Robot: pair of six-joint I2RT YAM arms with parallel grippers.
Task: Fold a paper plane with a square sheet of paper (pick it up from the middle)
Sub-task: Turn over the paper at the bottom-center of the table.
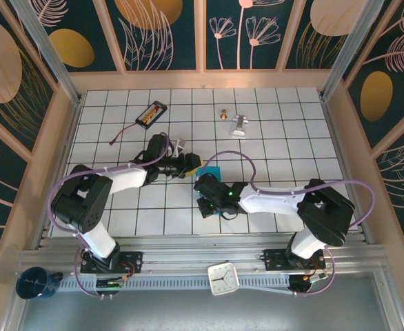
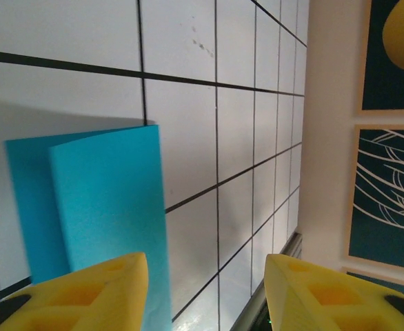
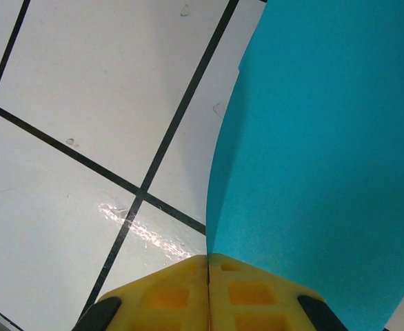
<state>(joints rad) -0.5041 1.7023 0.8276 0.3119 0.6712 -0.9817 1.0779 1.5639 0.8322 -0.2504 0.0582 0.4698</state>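
White gridded tabletop [image 2: 188, 41] lies beneath; the right gripper [image 3: 209, 265] pinches the folded teal paper sheet [image 3: 326, 138]; the left gripper [image 2: 205, 265] stands spread, sheet beside one finger.

1. The white tiled table [image 1: 291, 138], ruled with black grid lines, takes up the middle of the booth.
2. Behind it and on both its sides stand dark teal wall panels [image 1: 167, 34] with gold ovals and pale leaf drawings, framed in light wood.
3. An aluminium rail [image 1: 188, 258] runs along its near edge, with a white clock [image 1: 223, 278] just beside it.
4. The table's glossy tiles catch a bright glare [image 3: 136, 224].
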